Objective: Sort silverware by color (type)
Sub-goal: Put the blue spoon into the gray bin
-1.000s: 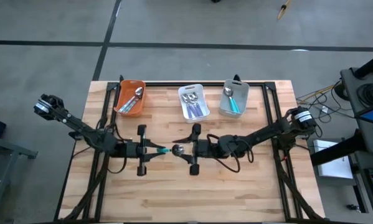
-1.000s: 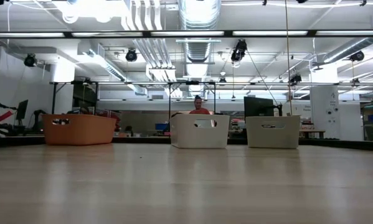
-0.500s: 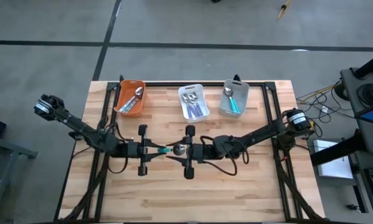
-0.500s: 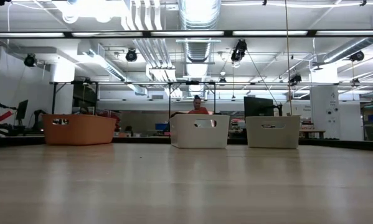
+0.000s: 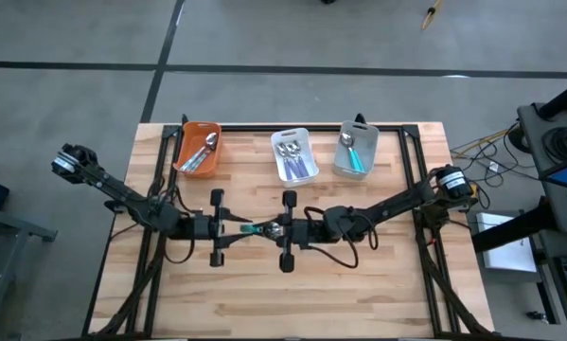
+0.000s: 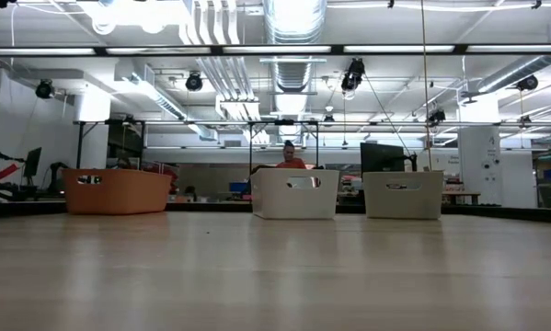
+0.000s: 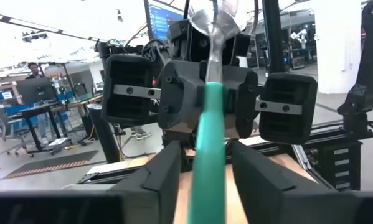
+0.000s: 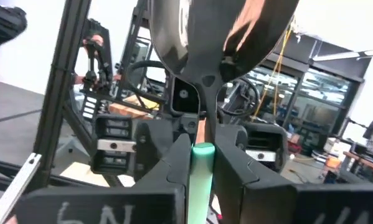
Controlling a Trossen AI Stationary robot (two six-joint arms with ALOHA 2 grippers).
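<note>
A teal-handled spoon (image 5: 253,227) hangs level above the middle of the table, between my two grippers, which face each other. My right gripper (image 5: 268,228) is shut on it from the table's right; the shiny bowl (image 8: 223,31) reaches back toward that wrist. My left gripper (image 5: 239,227) comes from the left. It is open, with a finger on either side of the teal handle (image 7: 208,143) and a narrow gap on each side. More silverware lies in three bins along the far edge. My right gripper pinches the teal handle's end next to the metal neck (image 8: 203,152) between its two fingers. The fingers come nearly level from the table's right and lie along the spoon. The spoon is lifted clear of the table, its handle pointing toward my left gripper.
An orange bin (image 5: 198,150), a white bin (image 5: 293,154) and a grey bin (image 5: 356,150) stand in a row at the far edge. In the low view a person (image 6: 290,156) shows in the room behind the white bin (image 6: 295,193). Bare wood lies near the front edge.
My right gripper has moved a little toward my left gripper, rolled about its own line, and shut on the spoon near its neck. My left gripper has kept its place and its fingers have parted from the handle. The spoon stays level in the air.
</note>
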